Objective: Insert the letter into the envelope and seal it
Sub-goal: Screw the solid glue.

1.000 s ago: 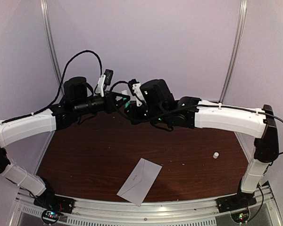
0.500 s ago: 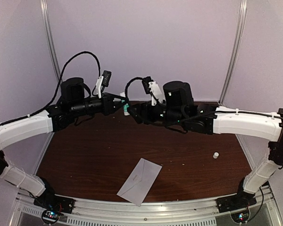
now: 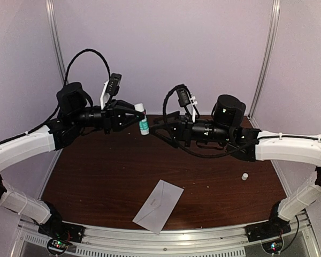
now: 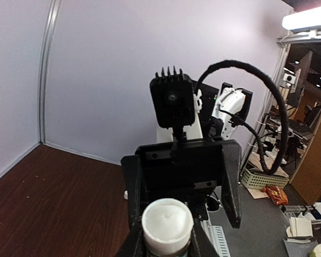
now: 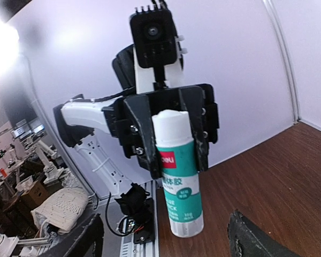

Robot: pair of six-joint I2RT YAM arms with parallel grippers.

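The envelope [image 3: 158, 206] lies flat and slanted on the brown table near its front edge, with the pointed flap seam facing up. The letter is out of view. High over the back of the table, my left gripper [image 3: 138, 120] is shut on a green-and-white glue stick [image 3: 143, 126]. The right wrist view shows that stick [image 5: 177, 182] clamped near its white uncapped top between the left fingers [image 5: 144, 136]. In the left wrist view its white end [image 4: 167, 222] faces the camera. My right gripper [image 3: 157, 127] stands open just right of the stick, apart from it, its fingertips [image 5: 257, 238] wide and empty.
A small white cap [image 3: 245, 175] stands on the table at the right. Pale walls and metal frame posts [image 3: 56, 48] close in the back and sides. An aluminium rail [image 3: 166, 235] runs along the near edge.
My right gripper has opened, let go of the glue stick and drawn back to the right. The left arm has swung slightly left and up with the stick. The envelope has not moved.
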